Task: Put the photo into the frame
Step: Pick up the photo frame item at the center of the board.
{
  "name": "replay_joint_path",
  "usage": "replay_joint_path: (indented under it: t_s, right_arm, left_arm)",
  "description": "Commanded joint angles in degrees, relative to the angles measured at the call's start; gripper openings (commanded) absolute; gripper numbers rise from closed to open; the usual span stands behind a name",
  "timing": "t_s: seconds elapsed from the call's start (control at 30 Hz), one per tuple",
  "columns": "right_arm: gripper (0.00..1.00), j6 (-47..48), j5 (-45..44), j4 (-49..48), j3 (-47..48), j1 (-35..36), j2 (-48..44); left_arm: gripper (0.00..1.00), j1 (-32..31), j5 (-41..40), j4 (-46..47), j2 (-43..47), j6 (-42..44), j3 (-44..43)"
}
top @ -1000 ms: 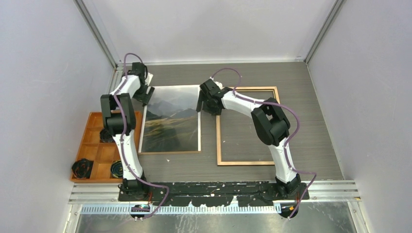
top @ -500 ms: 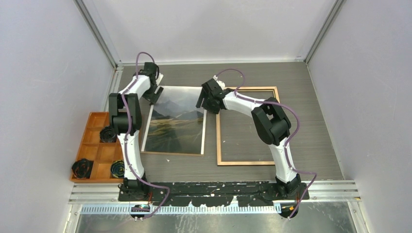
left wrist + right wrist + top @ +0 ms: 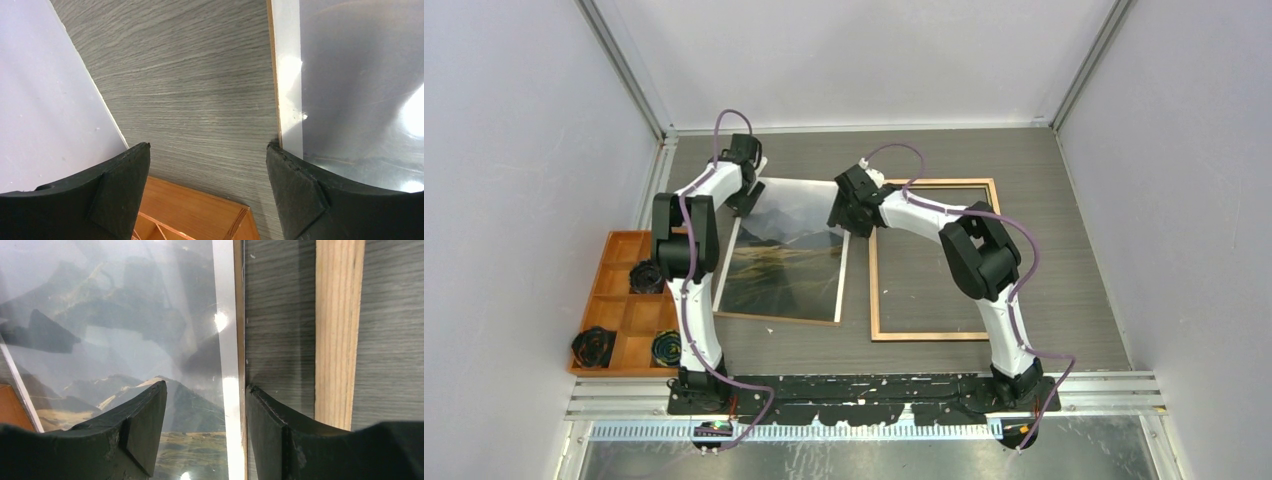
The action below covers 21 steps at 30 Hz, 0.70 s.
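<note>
The photo (image 3: 789,255), a mountain print with a white border, lies tilted on the table left of the frame (image 3: 873,290), which lies wood-coloured side up. My left gripper (image 3: 746,197) is open at the photo's far left corner. In the left wrist view (image 3: 207,147) its right finger (image 3: 300,190) rests on the white border of the photo (image 3: 360,75). My right gripper (image 3: 839,218) is open at the photo's far right edge. In the right wrist view (image 3: 206,385) it straddles the photo (image 3: 125,315) at its white border, beside the frame's rail (image 3: 340,315). A thin brown edge shows under the print.
An orange compartment tray (image 3: 619,300) with black round parts (image 3: 592,345) stands at the left, near the photo; its corner shows in the left wrist view (image 3: 195,210). Pale walls enclose the table on three sides.
The left gripper has moved right. The photo's far end has swung right, so the print now lies tilted. The right gripper has barely moved.
</note>
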<state>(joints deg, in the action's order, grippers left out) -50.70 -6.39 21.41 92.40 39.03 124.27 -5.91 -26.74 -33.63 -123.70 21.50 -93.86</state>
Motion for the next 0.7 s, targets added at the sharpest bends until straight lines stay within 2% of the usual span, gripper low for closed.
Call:
replay_joint_path:
  t_s: [0.0,0.23,0.43,0.57,0.67]
  right_arm:
    - [0.63,1.8,-1.1,1.7,4.1,2.3,-2.0]
    - [0.61,4.6,-3.6,7.2,9.5,3.4,-2.5]
    - [0.61,5.6,-4.8,8.5,9.0,3.8,-3.9]
    - [0.61,4.0,-2.1,4.5,5.8,3.7,-6.4]
    - [0.61,1.1,2.0,-3.4,0.7,3.3,-10.4]
  left_arm:
    - [0.88,-0.6,1.5,-0.3,0.3,-0.3,2.1]
    - [0.88,-1.6,1.0,0.0,0.3,-0.1,3.0]
    - [0.88,-1.9,0.5,0.0,0.4,0.0,2.8]
    - [0.88,-1.9,0.5,-0.3,0.3,0.0,2.7]
    - [0.88,-1.9,0.6,-0.3,0.3,0.0,2.7]
